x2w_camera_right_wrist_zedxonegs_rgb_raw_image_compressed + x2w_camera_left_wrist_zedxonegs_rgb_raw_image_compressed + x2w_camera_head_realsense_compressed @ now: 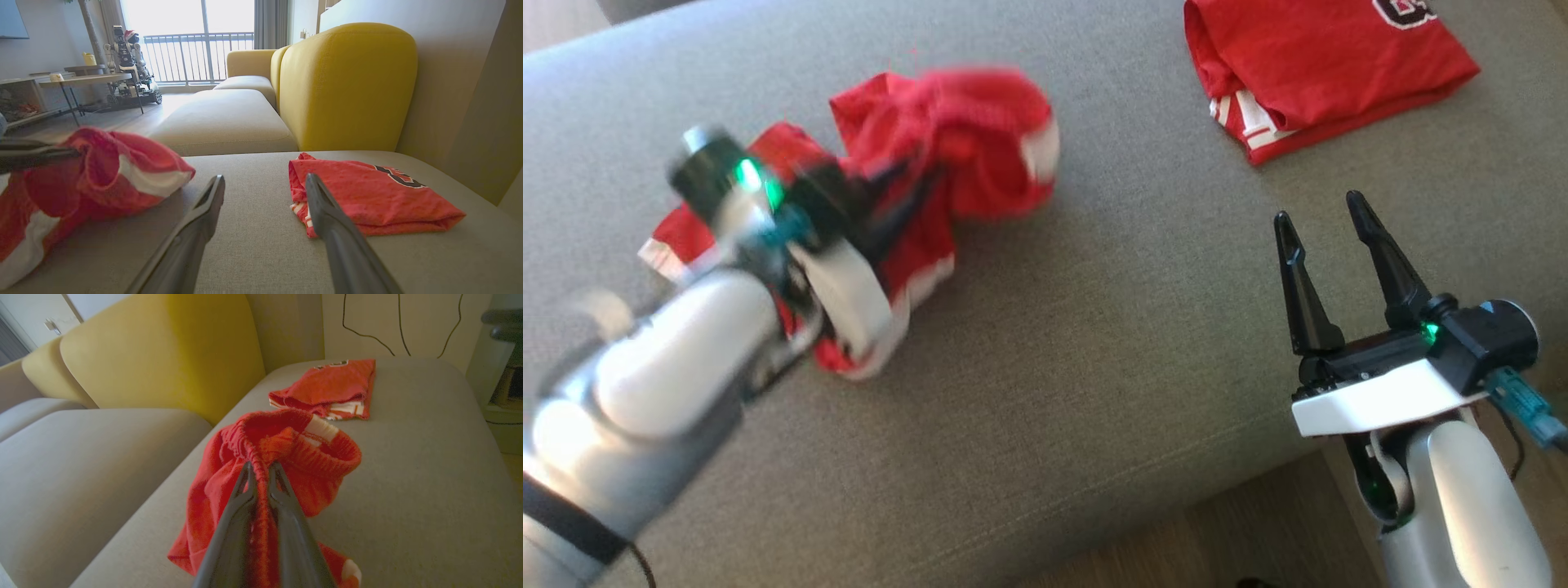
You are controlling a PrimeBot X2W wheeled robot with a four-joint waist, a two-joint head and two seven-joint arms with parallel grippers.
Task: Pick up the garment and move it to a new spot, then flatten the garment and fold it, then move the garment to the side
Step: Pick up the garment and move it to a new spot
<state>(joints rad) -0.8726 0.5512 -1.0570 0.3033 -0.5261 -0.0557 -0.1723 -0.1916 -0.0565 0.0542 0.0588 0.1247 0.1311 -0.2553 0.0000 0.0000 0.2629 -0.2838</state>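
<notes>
A crumpled red garment with white trim (947, 155) lies bunched on the grey sofa cushion (1094, 327), partly lifted. My left gripper (907, 175) is shut on a ridge of its red fabric, and the left wrist view shows the garment (286, 457) pinched between the two dark fingers (245, 486). My right gripper (1323, 214) stands open above the cushion's front right, apart from the cloth. The right wrist view shows the garment (102, 175) at the left and open fingers (212, 200) over bare cushion.
A folded red shirt with white lettering (1323, 65) lies at the cushion's far right (367, 196). A yellow backrest (163, 355) rises behind the seat. Wooden floor (1217, 539) shows past the cushion's front edge. A table and another robot (126, 61) stand across the room.
</notes>
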